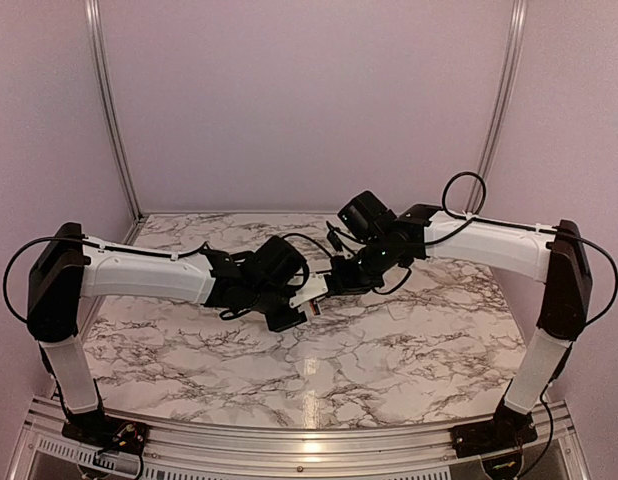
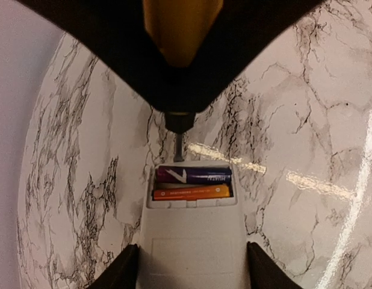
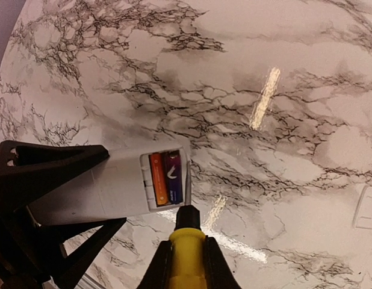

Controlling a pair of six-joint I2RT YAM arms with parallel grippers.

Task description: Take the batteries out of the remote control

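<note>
The bay (image 2: 192, 204) at the end of the remote (image 2: 192, 238) is open and holds 2 batteries (image 2: 201, 183) side by side, lying across the width of the remote. The purple battery (image 2: 192, 175) is nearest to the end and the orange battery (image 2: 191, 192) is next to it, toward the body.

The left gripper (image 2: 191, 268) grasps the remote by its 2 long sides, at the end away from the bay, and holds it over the middle of the worktop (image 1: 389, 350). The right gripper (image 3: 186, 250) is clenched on a yellow stick (image 2: 180, 30) with a black tip.

The left wrist view shows a thin metal point under the black tip. It reaches the end wall of the bay, just beside the purple battery; I cannot tell if it touches the battery. The right wrist view also shows this point, and the black tip at the corner of the remote. That view also shows a small white piece (image 3: 368, 208) lying flat on the worktop, well apart from the remote. The top view does not show the stick, only the batteries and a white end of the remote between the wrists.

In the top view the left arm (image 1: 139, 275) and the right arm (image 1: 489, 240) rise from the near corners of the worktop. Their forearms lie almost level and point inward, and the 2 grippers meet over the middle.
</note>
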